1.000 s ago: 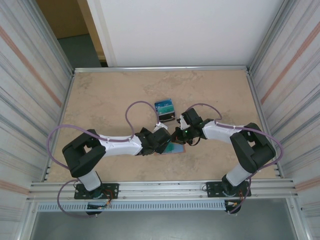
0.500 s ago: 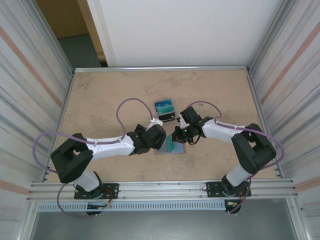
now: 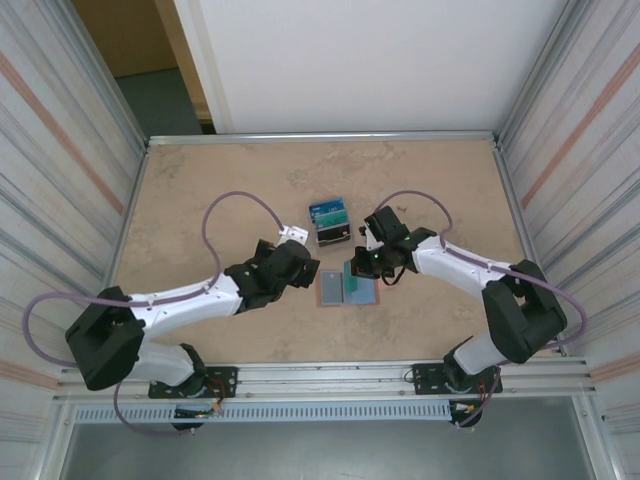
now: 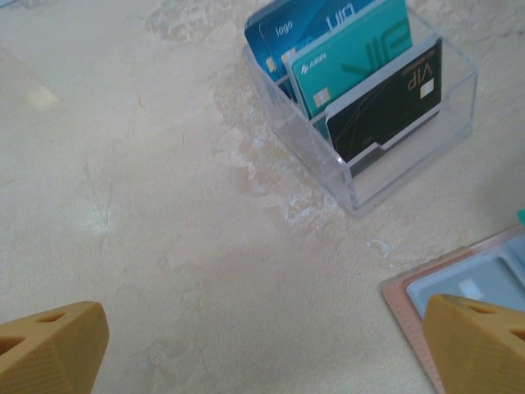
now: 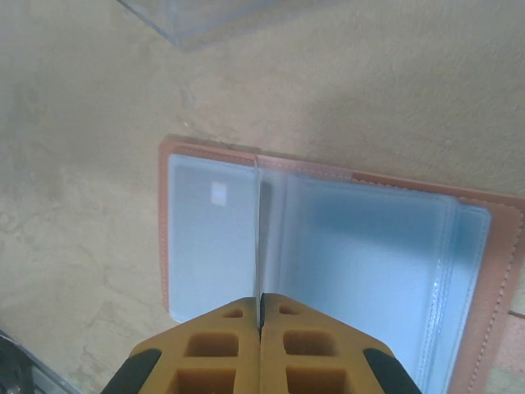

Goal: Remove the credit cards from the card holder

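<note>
My closed right claw point(image 5: 261, 302) sits nearest, over the open card holder point(image 5: 353, 263), its fold running straight ahead; the left claw point(image 4: 262, 345) gapes alongside.

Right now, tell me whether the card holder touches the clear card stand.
Apart. The left wrist view shows bare table between the clear stand and the corner of the card holder.

Left gripper point(image 3: 303, 262) is backing off leftward from the card holder point(image 3: 347, 288), its arm rising and stretching out. Card holder is now showing uncovered, both panels flat. Right arm is straightening, with the right gripper point(image 3: 362, 268) nudging slightly farther.
</note>
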Action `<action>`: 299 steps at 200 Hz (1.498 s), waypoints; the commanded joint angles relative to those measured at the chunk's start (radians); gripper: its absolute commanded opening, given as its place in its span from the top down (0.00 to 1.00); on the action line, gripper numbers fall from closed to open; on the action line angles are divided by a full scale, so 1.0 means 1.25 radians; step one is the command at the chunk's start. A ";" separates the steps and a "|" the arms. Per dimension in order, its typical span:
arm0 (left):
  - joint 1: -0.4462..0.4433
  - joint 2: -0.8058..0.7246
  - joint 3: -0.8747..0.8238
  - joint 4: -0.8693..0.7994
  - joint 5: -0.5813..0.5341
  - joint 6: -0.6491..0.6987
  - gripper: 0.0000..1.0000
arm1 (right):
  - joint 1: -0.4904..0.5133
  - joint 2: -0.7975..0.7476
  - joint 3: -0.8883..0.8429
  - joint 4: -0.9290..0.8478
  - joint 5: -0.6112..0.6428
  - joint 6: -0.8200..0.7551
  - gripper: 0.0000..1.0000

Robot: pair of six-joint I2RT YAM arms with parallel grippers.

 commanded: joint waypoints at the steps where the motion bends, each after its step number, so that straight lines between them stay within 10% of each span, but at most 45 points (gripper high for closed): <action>1: 0.004 -0.040 -0.011 0.017 -0.003 0.015 0.01 | 0.005 -0.037 0.035 -0.034 0.029 -0.031 1.00; 91: 0.061 -0.180 -0.066 0.093 0.167 0.094 0.01 | 0.015 -0.163 0.030 -0.030 0.018 -0.107 1.00; 206: 0.155 -0.262 0.008 0.067 0.724 0.335 0.03 | 0.074 -0.341 0.011 0.001 -0.124 -0.320 1.00; 299: 0.155 -0.170 0.117 -0.100 1.026 0.521 0.40 | 0.156 -0.290 0.068 -0.073 -0.202 -0.444 1.00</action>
